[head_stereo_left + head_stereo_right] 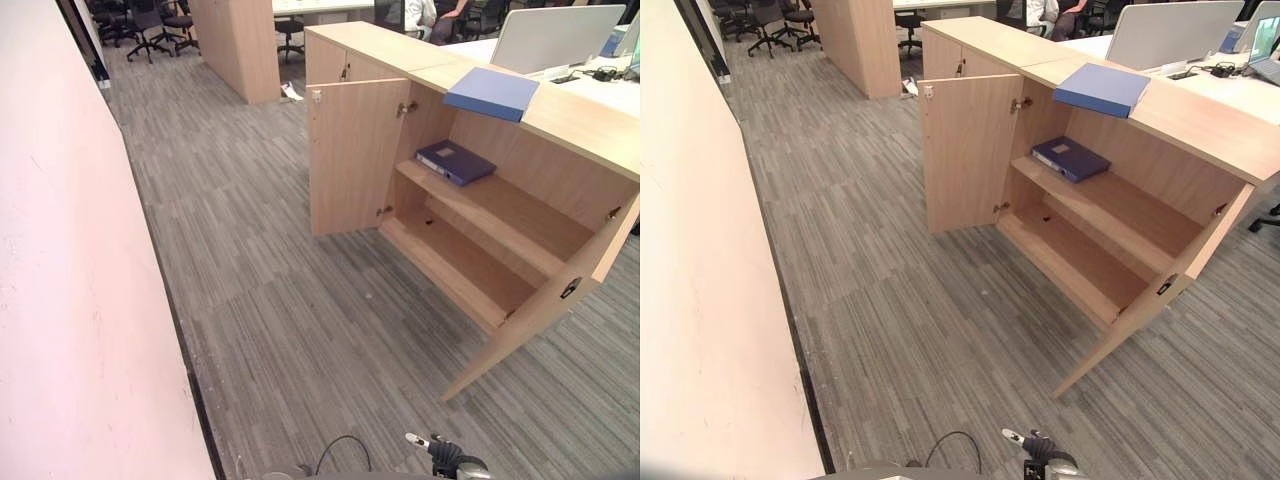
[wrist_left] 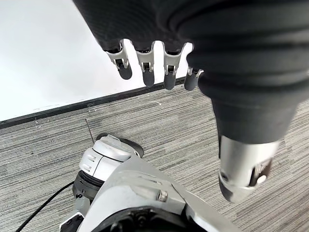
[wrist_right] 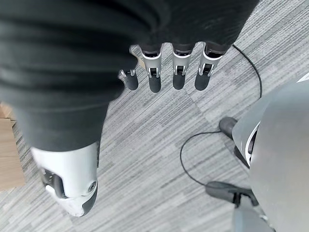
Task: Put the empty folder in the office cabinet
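A light blue folder point(image 1: 491, 92) lies flat on top of the wooden office cabinet point(image 1: 570, 120), near its front edge. A dark blue folder point(image 1: 455, 161) lies on the upper shelf inside; the lower shelf point(image 1: 460, 265) is bare. Both cabinet doors stand open: the left door point(image 1: 345, 155) and the right door point(image 1: 540, 310). My left hand point(image 2: 147, 67) hangs over the carpet with relaxed fingers, holding nothing. My right hand point(image 3: 154, 72) also hangs open and empty above the floor. Both hands are well short of the cabinet.
A pale wall point(image 1: 60, 300) runs along my left side. Grey carpet point(image 1: 300, 330) stretches between me and the cabinet. Behind the cabinet is a desk with a white screen point(image 1: 555, 38). Office chairs point(image 1: 150, 25), a wooden partition point(image 1: 240, 45) and a seated person point(image 1: 420, 15) are at the back.
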Available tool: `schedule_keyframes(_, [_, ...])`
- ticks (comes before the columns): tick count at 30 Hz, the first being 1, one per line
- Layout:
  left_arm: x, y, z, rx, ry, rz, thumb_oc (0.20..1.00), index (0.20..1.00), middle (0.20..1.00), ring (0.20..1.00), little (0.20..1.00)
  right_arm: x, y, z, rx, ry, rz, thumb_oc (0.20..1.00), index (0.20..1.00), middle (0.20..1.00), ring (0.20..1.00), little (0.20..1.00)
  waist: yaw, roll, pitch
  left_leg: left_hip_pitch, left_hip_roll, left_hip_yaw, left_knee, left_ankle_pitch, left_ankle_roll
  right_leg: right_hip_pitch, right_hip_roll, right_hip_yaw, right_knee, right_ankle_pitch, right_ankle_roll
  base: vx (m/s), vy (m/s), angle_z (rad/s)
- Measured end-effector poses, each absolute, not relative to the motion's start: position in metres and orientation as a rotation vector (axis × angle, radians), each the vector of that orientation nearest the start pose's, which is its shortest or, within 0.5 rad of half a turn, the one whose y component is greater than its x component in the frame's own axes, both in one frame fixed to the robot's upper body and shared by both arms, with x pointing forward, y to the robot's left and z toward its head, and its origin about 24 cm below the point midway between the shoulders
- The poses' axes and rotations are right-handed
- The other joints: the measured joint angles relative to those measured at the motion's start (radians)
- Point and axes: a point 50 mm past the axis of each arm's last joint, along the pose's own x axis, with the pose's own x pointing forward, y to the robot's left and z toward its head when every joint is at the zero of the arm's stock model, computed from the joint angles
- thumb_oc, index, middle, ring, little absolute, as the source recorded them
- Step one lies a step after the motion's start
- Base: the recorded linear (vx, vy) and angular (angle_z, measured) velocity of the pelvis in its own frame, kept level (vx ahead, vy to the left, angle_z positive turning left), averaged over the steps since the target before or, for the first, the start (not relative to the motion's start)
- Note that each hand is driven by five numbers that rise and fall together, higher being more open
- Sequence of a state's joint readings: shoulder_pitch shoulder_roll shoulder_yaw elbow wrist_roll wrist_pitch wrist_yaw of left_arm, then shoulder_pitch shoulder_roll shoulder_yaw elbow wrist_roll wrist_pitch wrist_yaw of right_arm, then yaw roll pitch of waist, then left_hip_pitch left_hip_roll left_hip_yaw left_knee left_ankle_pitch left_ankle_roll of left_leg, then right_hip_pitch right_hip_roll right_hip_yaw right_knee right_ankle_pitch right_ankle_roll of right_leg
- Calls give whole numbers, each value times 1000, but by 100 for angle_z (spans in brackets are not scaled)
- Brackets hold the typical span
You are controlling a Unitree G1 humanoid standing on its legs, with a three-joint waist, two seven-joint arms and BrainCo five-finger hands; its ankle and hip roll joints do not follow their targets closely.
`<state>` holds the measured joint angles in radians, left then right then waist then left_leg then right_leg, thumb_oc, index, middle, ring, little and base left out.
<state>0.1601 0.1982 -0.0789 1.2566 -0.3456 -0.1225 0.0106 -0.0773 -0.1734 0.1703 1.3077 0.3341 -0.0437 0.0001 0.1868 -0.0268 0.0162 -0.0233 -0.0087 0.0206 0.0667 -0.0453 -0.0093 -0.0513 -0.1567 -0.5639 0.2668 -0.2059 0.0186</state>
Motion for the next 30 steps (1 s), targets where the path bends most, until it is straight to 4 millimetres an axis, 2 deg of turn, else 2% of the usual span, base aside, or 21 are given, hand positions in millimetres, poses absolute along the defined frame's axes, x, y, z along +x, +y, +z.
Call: schedule_keyframes(30, [26,231,-169,-34,1249,366,1000,1000,1000,1000,1000,103,-208,-165,19,1189,-177,1000,1000,1000,1000,1000,15,-12,-8,2,-4,-6,0,0,0,8,-3,-8,-1,-1,3,-2,3,0])
